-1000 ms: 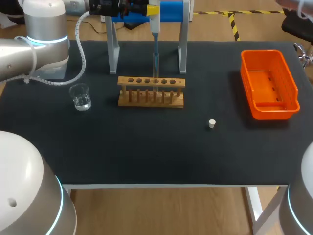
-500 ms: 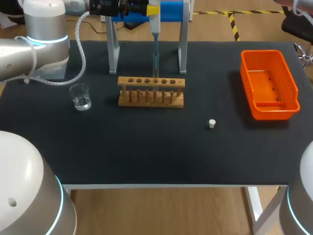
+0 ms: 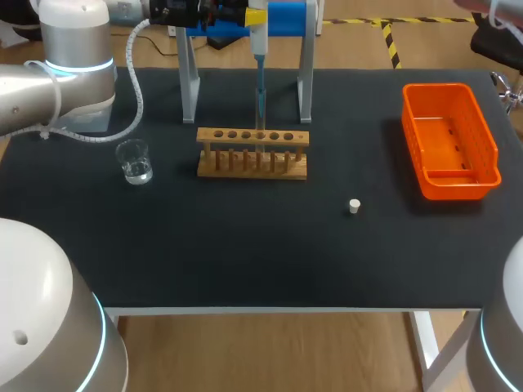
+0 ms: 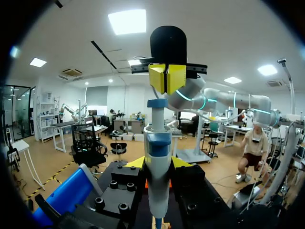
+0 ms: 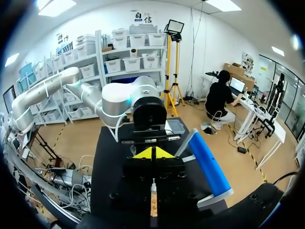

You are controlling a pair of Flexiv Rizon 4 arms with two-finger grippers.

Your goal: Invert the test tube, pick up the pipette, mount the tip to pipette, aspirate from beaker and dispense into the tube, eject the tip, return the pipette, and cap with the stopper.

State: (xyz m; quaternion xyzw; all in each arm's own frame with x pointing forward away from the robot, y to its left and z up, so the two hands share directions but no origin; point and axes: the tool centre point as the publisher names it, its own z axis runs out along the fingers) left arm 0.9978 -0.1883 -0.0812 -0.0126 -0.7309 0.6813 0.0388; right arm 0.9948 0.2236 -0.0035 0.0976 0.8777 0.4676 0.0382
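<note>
The left arm (image 3: 49, 77) comes in from the table's left rear corner with its forearm lying level along the back edge. The left gripper (image 4: 157, 163) has its yellow tips clamped on either side of the white-and-blue pipette (image 3: 257, 37), held upright. The pipette's slim blue tip (image 3: 260, 96) points down at the wooden test-tube rack (image 3: 252, 153). The right gripper (image 4: 167, 78) hangs straight above the plunger, tips pressed together. A clear glass beaker (image 3: 134, 161) stands beside the rack on the left arm's side. A small white stopper (image 3: 354, 206) lies on the black table (image 3: 245, 253), well apart from the orange plastic basket (image 3: 486, 151).
</note>
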